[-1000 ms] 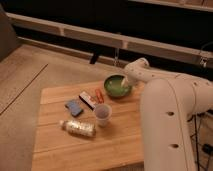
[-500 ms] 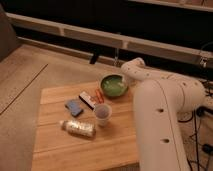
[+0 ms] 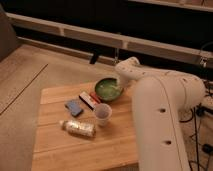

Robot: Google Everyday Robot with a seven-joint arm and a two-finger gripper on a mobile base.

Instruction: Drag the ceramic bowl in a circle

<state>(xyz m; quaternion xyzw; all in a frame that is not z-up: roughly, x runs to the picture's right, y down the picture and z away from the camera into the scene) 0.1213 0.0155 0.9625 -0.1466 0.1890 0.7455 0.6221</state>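
Observation:
The green ceramic bowl (image 3: pixel 107 89) sits on the wooden table (image 3: pixel 60 145) near its far edge, right of centre. My white arm reaches in from the right, and my gripper (image 3: pixel 118 84) is at the bowl's right rim, reaching down into it. The arm's wrist hides most of the gripper. A small translucent whitish cup (image 3: pixel 102 114) stands just in front of the bowl.
A dark snack bar with a red one beside it (image 3: pixel 88 99) and a blue packet (image 3: pixel 74 107) lie left of the bowl. A bottle (image 3: pixel 77 127) lies on its side near the front left. The table's far edge is just behind the bowl. A railing runs behind.
The bowl and my gripper have shifted a little to the left along the far edge of the table. The red bar has been pushed a little to the left. The other things have not moved.

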